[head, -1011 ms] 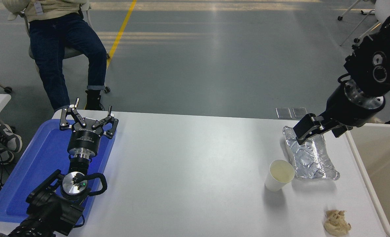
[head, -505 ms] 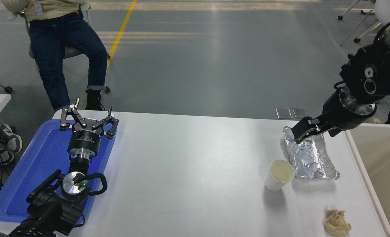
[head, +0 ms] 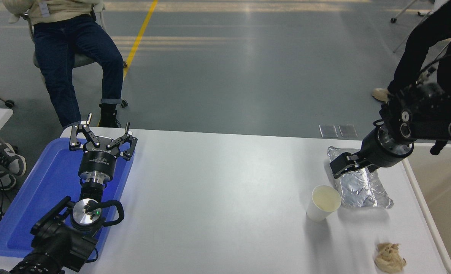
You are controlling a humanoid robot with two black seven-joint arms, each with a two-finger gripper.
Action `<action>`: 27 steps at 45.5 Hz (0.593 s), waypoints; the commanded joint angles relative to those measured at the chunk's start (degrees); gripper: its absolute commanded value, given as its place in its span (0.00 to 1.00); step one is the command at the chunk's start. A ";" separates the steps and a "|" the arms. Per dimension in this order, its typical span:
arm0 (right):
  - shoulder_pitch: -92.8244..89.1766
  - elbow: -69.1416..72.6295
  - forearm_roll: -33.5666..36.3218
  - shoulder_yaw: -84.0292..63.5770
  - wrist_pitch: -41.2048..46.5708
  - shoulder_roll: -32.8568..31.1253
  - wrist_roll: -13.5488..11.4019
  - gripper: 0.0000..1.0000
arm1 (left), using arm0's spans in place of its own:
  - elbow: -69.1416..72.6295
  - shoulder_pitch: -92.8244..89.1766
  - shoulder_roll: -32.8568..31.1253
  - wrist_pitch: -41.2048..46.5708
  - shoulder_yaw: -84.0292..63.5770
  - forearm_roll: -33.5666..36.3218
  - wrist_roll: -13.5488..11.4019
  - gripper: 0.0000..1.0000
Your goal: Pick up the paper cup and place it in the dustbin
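Note:
The paper cup (head: 323, 203) stands upright on the white table (head: 218, 198) at the right, white with a pale cream inside. The dustbin (head: 422, 205) is the beige bin at the right edge, only partly in view. My right gripper (head: 339, 167) hangs over the near left part of the foil tray, a little behind and above the cup and not touching it. Its opening is not visible from here. My left gripper (head: 102, 137) is parked open and empty over the blue tray at the lower left.
A crinkled foil tray (head: 362, 190) lies just right of the cup. A crumpled tan lump (head: 389, 258) lies near the front right. A blue tray (head: 24, 213) sits at the left. One person (head: 73, 57) sits at the far left and another (head: 427, 42) stands at the far right.
My right arm has come down and moved left, bringing the gripper closer to the cup. A person in dark clothes has come into view at the top right. The cup has not moved.

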 commanded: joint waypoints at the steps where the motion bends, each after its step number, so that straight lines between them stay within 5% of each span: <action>1: -6.17 -3.44 -0.27 3.31 -0.65 0.01 0.00 1.00 | 0.00 -0.01 0.00 0.00 0.00 0.00 0.01 1.00; 27: -17.86 -10.82 -4.75 8.06 -3.55 1.06 0.26 0.98 | 0.00 0.08 0.00 0.00 0.00 0.00 0.01 1.00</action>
